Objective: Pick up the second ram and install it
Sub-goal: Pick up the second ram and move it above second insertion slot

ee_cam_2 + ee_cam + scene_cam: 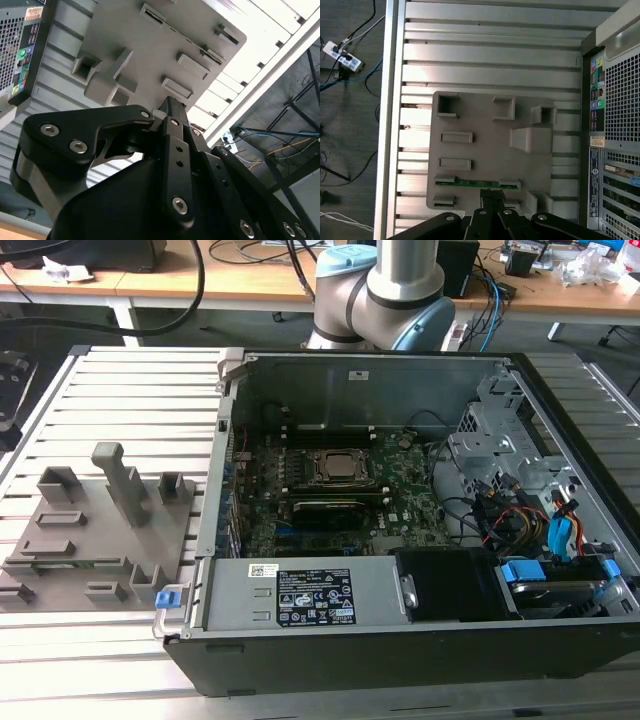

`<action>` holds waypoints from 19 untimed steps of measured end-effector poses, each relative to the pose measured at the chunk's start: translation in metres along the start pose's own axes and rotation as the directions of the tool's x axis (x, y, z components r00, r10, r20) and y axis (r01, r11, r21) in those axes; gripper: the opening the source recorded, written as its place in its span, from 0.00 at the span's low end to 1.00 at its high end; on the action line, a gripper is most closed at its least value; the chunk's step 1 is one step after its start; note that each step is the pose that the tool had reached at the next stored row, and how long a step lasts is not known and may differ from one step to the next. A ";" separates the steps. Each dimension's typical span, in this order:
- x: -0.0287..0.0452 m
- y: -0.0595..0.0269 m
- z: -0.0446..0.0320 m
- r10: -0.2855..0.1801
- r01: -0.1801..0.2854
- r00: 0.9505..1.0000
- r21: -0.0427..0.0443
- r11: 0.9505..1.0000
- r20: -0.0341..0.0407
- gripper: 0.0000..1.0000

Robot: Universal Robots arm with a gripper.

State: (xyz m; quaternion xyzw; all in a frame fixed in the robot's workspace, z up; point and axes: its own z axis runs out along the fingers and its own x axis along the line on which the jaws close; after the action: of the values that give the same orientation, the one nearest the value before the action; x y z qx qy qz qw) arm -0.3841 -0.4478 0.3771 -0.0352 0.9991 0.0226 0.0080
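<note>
In the first wrist view the second ram (477, 183), a thin green stick, stands on edge in a slot of the grey slotted tray (485, 150). My gripper (491, 193) hovers above the tray, beside the stick, with its black fingers drawn together and nothing between them. In the second wrist view the gripper (170, 103) points down at the same tray (150, 55) from well above. In the exterior view the tray (60, 540) lies on the slatted table at the exterior view's left, beside the open computer case (400, 500) with its green motherboard (400, 510).
The robot's base (375, 290) stands behind the case. A power supply (300, 595) and drive bays with cables (540, 530) take up the case's near and right sides. Upright grey blocks (120, 480) rise from the tray. Cables and a power strip (340, 55) lie on the floor past the table edge.
</note>
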 end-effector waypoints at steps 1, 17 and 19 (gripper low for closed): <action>0.0000 0.0000 0.0000 -0.027 0.027 1.000 -0.001 1.000 -0.001 0.11; 0.0000 0.0000 0.0000 -0.376 0.376 0.926 -0.010 0.926 -0.015 0.11; 0.0000 0.0000 0.0000 -0.413 0.413 0.911 -0.011 0.911 -0.017 0.11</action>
State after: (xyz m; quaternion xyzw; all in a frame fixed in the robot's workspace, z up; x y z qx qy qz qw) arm -0.3841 -0.4478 0.3770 -0.2458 0.9690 0.0238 0.0031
